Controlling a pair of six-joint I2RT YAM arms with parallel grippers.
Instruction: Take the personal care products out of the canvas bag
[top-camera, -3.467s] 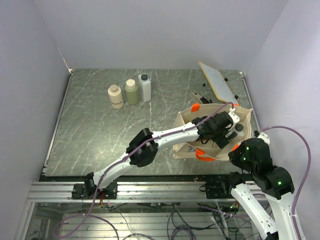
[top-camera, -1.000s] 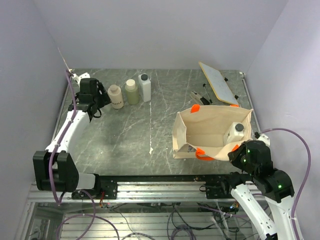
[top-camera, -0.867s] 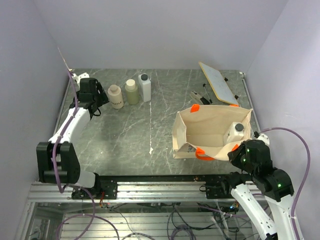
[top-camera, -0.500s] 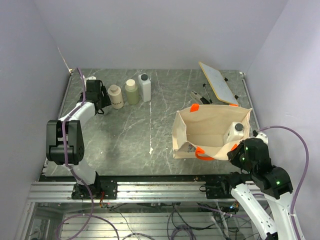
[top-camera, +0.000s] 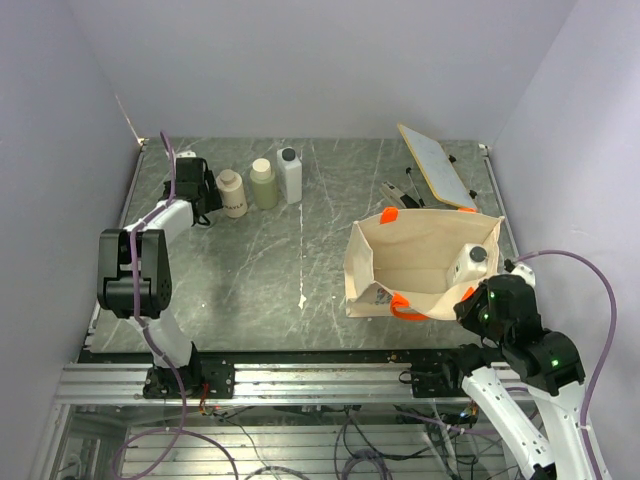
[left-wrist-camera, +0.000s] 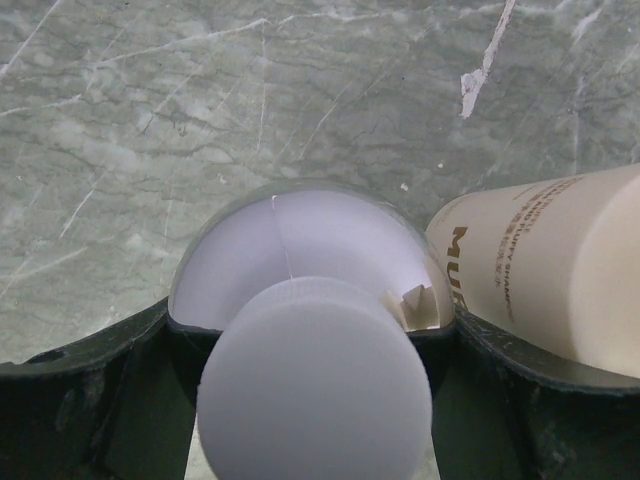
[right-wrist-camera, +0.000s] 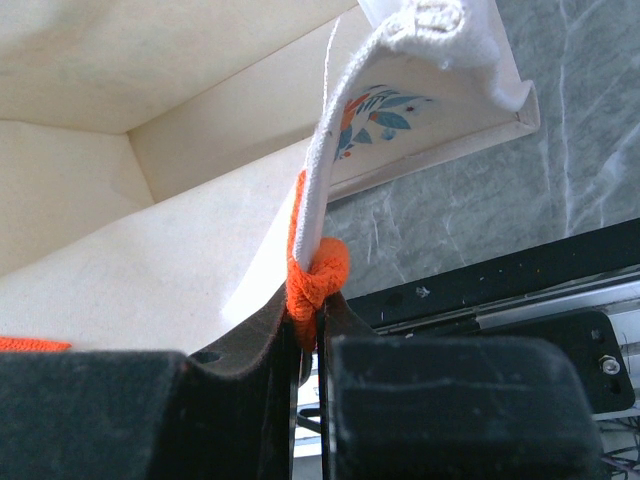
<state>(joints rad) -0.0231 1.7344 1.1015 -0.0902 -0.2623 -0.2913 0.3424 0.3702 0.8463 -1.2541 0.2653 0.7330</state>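
The canvas bag stands open at the right of the table. A white rectangular bottle with a black cap stands inside it at the right end. My right gripper is shut on the bag's orange handle at the near right rim. The cream round bottle, the olive-green cylinder and another white black-capped bottle stand in a row at the back left. My left gripper is just left of the cream bottle, shut on a white round bottle with a white cap.
A flat tan board leans at the back right, with a dark metal clip-like object beside it. A white scuff marks the table left of the bag. Walls close in on the left, back and right.
My left arm left the bag and swung to the far left of the table. In the last second its gripper has closed in beside the cream bottle. The right gripper has held still.
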